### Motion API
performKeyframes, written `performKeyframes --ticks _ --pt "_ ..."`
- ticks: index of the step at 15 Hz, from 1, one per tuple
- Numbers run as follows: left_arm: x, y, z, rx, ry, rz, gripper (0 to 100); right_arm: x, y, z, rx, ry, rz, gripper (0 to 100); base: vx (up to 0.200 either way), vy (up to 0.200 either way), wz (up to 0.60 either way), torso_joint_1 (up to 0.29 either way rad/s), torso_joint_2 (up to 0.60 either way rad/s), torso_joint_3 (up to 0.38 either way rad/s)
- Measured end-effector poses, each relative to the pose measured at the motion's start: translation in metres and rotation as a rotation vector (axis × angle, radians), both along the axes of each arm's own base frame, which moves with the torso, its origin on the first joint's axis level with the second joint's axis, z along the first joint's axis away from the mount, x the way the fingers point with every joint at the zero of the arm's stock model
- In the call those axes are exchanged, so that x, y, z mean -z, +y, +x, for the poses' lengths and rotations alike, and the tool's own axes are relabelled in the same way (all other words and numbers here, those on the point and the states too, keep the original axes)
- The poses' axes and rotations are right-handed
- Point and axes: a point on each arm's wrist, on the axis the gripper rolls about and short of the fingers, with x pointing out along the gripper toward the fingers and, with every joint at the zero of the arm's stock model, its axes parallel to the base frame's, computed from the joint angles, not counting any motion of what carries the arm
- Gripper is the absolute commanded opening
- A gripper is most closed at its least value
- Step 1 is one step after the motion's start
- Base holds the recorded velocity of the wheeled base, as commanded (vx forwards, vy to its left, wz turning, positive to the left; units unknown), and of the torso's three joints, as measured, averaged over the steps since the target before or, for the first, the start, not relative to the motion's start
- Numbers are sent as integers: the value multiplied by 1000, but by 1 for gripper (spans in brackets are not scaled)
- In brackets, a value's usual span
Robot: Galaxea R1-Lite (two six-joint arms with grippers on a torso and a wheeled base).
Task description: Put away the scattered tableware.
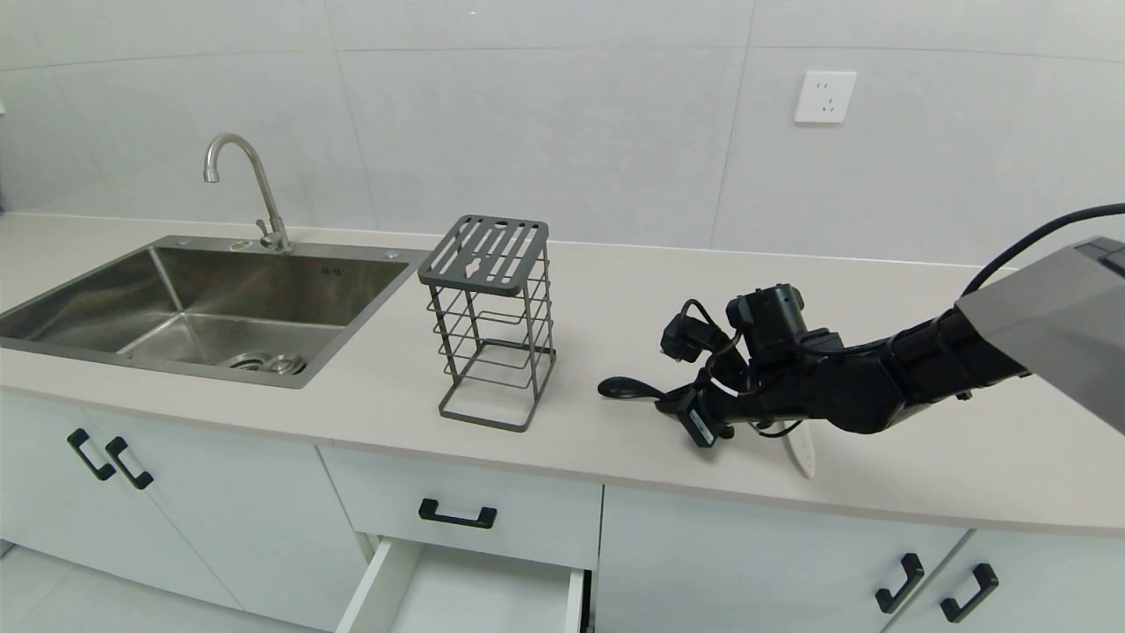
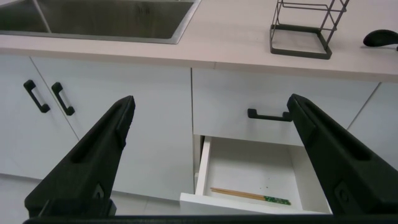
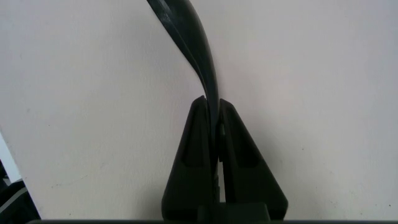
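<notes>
A black spoon (image 1: 622,388) is held over the pale countertop (image 1: 615,440) to the right of the wire rack (image 1: 492,321). My right gripper (image 1: 675,402) is low over the counter and shut on the spoon's handle (image 3: 186,37), which runs out from between the fingertips of the right gripper (image 3: 212,107). A white utensil (image 1: 800,453) lies on the counter under the right arm. My left gripper (image 2: 211,102) is open and holds nothing, in front of the cabinets, above an open drawer (image 2: 202,165) with chopsticks (image 2: 249,196) in it. The spoon's bowl (image 2: 380,38) points toward the wire rack.
A steel sink (image 1: 97,303) with a faucet (image 1: 255,189) is set into the counter at the left. The open drawer (image 1: 369,580) sits below the rack, under a shut drawer with a black handle (image 1: 457,514). Cabinet doors flank it.
</notes>
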Motion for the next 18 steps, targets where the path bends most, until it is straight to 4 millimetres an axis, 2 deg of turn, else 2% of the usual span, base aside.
performKeyframes --ticks 6,10,14,18 --pt "0 0 0 0 0 0 100 -30 -1 -16 -11 -48 12 0 0 0 0 0 0 0" --pt "0 0 0 0 0 0 100 -46 23 -46 -103 -74 30 0 0 0 0 0 0 0" --pt "0 0 0 0 0 0 100 -64 45 -65 -174 -119 69 0 0 0 0 0 0 0" --pt "0 0 0 0 0 0 100 -74 43 -78 -190 -135 79 0 0 0 0 0 0 0"
